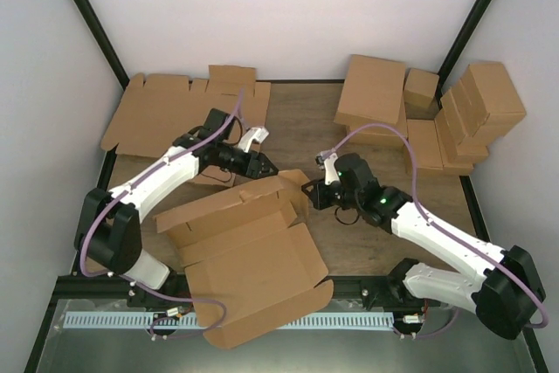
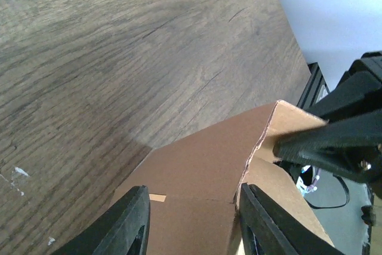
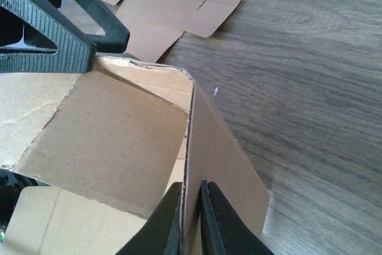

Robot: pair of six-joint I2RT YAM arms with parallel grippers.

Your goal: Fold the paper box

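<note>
The brown die-cut cardboard paper box (image 1: pixel 253 255), half-raised just left of the right pincer (image 3: pixel 191 192), is judged light and crease-weak (best gripped near corners). One wall is pinched by that pincer; the left pincer (image 2: pixel 194 194) is spread astride a corner.

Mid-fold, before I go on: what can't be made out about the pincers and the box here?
Left wrist view: whether the left pincer touches the paper box; the bottom edge cuts off the wall under its spread fingers.
Right wrist view: how deep the right pincer grips the wall; its fingers and the bottom edge hide that.
Top view: contact at the box's back corner; both pincers crowd it, too small to read.
</note>
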